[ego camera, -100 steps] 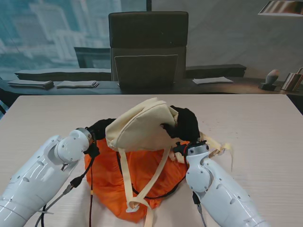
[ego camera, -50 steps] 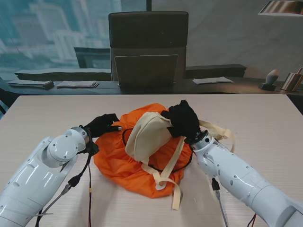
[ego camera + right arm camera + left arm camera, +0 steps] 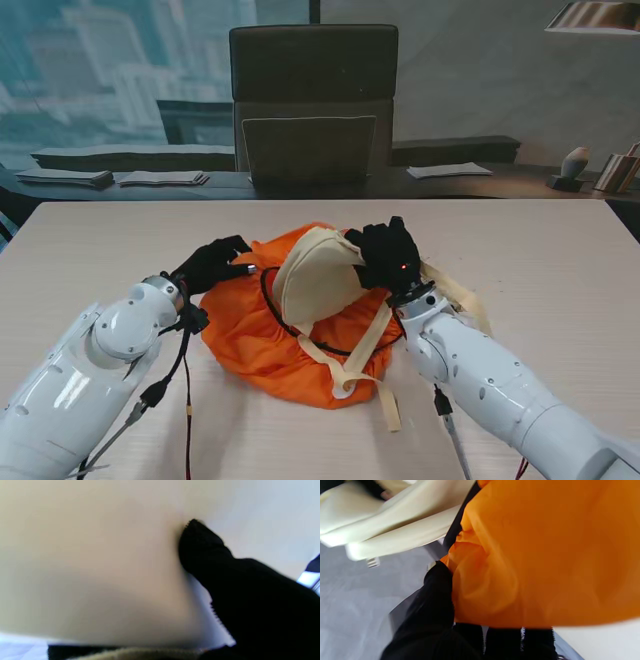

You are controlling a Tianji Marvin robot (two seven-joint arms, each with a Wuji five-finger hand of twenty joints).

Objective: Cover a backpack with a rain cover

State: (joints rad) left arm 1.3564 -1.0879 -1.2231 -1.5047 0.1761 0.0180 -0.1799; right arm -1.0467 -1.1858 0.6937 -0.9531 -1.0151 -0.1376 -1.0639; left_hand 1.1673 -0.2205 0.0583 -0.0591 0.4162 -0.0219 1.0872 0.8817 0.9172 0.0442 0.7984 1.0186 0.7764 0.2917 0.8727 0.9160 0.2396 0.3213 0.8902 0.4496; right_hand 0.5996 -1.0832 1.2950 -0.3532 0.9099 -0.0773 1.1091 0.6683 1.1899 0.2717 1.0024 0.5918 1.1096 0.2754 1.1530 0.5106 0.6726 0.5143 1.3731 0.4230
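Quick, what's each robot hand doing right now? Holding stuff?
Left hand: shut on the orange rain cover, pinching its edge.
Right hand: shut on the cream backpack.

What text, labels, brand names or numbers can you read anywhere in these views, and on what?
None can be read.
Backpack: plain cream fabric, no visible logo or label.
Rain cover: plain orange, no print showing.
Papers on the far desk: too small to read.
Both wrist views are blurred and show mostly fabric and the gloved robot hands.
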